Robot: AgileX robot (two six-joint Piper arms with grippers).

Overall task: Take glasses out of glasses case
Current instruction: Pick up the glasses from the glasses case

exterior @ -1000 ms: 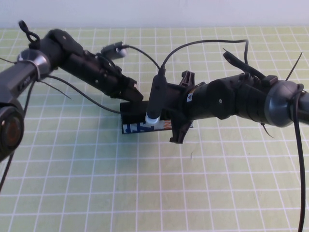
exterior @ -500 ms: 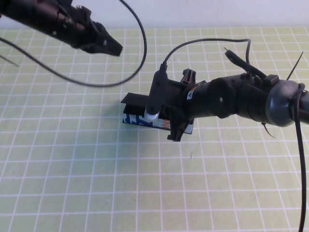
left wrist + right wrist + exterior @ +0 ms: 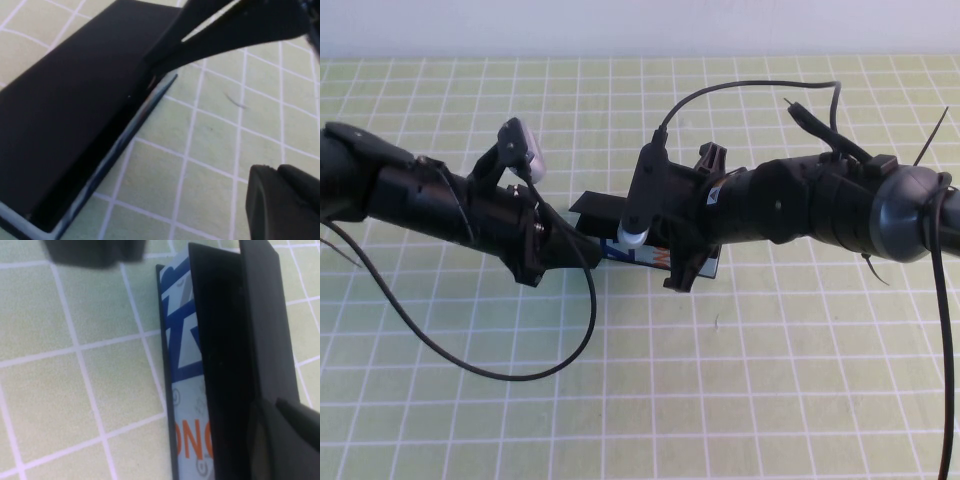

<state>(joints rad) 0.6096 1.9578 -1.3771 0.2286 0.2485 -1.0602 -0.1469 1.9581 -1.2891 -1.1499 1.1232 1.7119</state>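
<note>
Right end effector (image 3: 682, 262): we see it clamped on the glasses case (image 3: 620, 250), steadying it.
Left end effector (image 3: 560, 250): beside the lid; opening indiscernible; we would lift gently.

Table mat (image 3: 620, 400): light green, printed with a white square grid, covering the whole work surface. Wall (image 3: 620, 25): plain pale grey, running along the mat's far edge.
</note>
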